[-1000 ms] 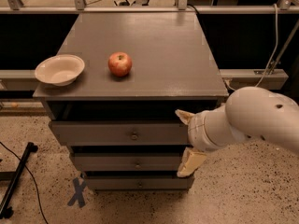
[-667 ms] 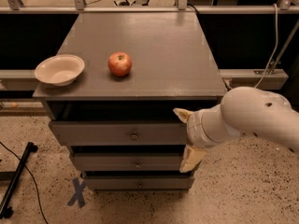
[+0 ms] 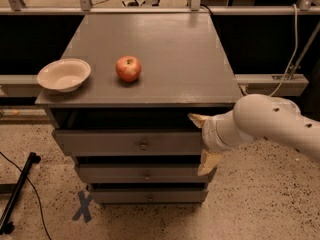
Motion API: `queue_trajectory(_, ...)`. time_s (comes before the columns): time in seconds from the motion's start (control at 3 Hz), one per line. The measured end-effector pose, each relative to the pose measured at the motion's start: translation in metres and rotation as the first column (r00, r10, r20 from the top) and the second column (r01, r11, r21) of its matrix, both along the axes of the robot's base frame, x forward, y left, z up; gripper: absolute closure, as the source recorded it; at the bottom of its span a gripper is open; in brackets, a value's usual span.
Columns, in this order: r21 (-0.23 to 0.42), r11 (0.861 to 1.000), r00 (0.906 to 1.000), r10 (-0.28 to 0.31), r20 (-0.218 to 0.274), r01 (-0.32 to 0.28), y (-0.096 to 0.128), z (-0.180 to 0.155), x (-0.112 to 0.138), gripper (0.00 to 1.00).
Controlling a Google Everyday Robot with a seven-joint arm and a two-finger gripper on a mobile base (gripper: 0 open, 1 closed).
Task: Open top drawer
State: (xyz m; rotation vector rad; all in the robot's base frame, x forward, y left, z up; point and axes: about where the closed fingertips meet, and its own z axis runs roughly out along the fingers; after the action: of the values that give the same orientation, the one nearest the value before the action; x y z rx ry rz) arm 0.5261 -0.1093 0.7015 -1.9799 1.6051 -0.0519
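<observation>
I'm on the approach step: my gripper hangs open at the right end of the top drawer, just beneath the surface, so next I must shift left to its knob and close there before pulling.

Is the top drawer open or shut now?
Seemingly shut: the top drawer sits under the cabinet top, no inside visible. The open gripper is at its right end.

Speckled floor, blue X mark; grey cabinet; metal rail behind; cable rt.
</observation>
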Motion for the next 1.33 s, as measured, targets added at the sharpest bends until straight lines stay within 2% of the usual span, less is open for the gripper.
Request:
queue_trajectory(1.0, -0.023, 0.997, 0.9927, -0.076, 0.093, 0.079, -0.039, -0.042, 0.054, 0.00)
queue_trajectory(1.33, -0.039, 0.996, 0.9935, -0.076, 0.085, 0.080, -0.040, -0.058, 0.060, 0.25)
